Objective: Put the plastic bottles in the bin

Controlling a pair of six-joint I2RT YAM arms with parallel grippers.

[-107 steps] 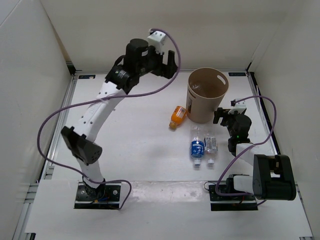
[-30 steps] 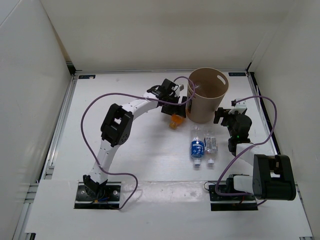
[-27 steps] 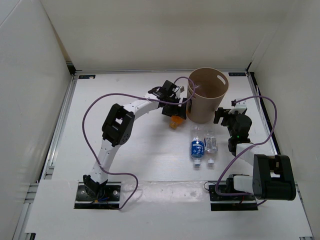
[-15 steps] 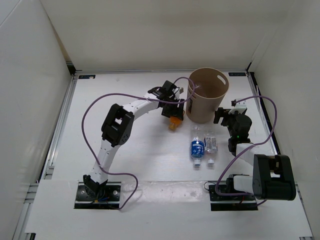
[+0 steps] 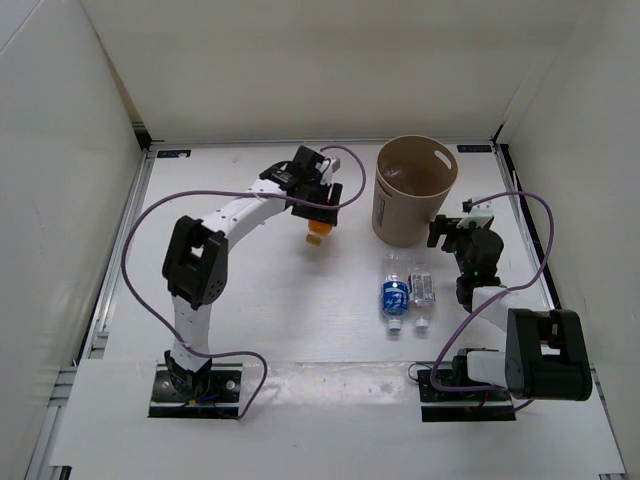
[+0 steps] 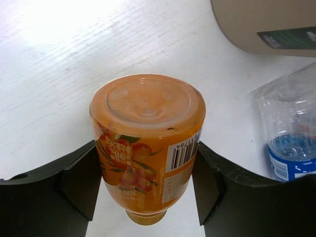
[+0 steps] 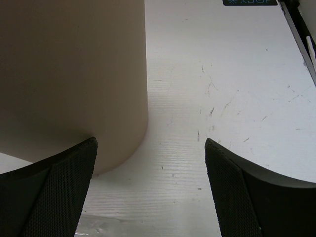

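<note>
The left fingers (image 6: 74, 182) clamp the orange bottle (image 6: 148, 128) on both sides of its fruit-printed label. Its flat base faces the wrist camera and its cap points down toward the white desk (image 5: 250, 290). From above, the orange bottle (image 5: 318, 232) hangs under the outstretched left arm, and the tan cardboard bin (image 5: 412, 195) stands upright to the right of those fingers, apart from them. The left wrist view shows the bin's lower wall (image 6: 256, 24) and its dark label beyond and to the right of the held bottle.

Two more bottles lie side by side on the desk, to the right of the left fingers and closer to the arm bases: a clear blue-labelled bottle (image 5: 395, 292) and, touching or nearly touching its right side, a short white-labelled bottle (image 5: 421, 290). The blue-labelled one (image 6: 289, 133) shows just past the right-hand finger in the left wrist view.

The right fingers (image 7: 59, 192) are spread wide and hold nothing. They hang low beside the bin, whose wall (image 7: 69, 74) rises just ahead of the left-hand finger.
</note>
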